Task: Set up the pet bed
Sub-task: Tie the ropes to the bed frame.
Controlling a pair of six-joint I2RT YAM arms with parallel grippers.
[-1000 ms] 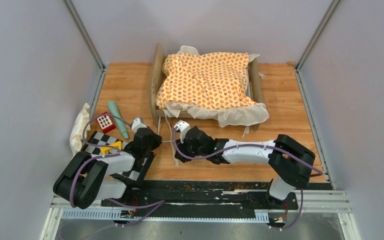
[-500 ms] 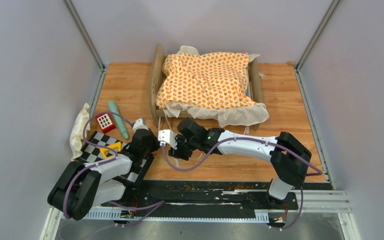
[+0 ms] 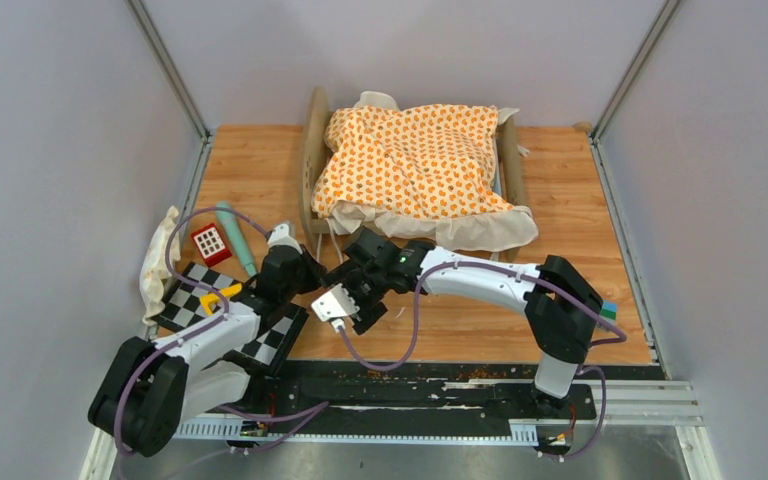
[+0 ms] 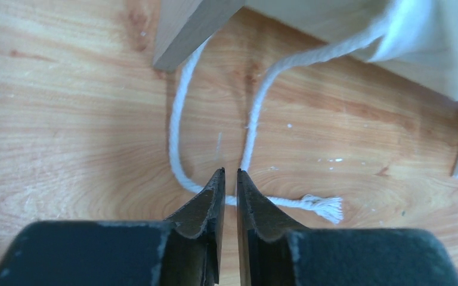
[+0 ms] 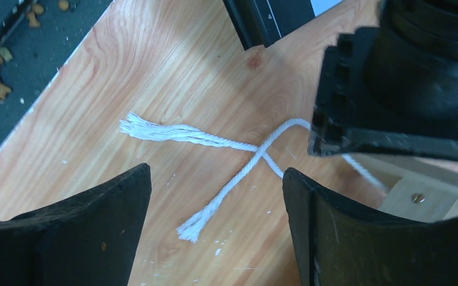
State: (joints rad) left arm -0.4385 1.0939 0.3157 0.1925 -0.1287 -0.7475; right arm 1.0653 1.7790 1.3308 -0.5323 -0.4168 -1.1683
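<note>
One pet bed (image 3: 311,165) sits at the worktop's far edge, beyond both grippers. Two cords (image 5: 261,153) cross below. The left gripper (image 4: 231,176) is barely parted, the right gripper (image 5: 214,179) gapes wide; both are empty.

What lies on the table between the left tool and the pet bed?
Two white cords lie on the table between the pet bed leg and the left tool; the left wrist view shows this.
</note>
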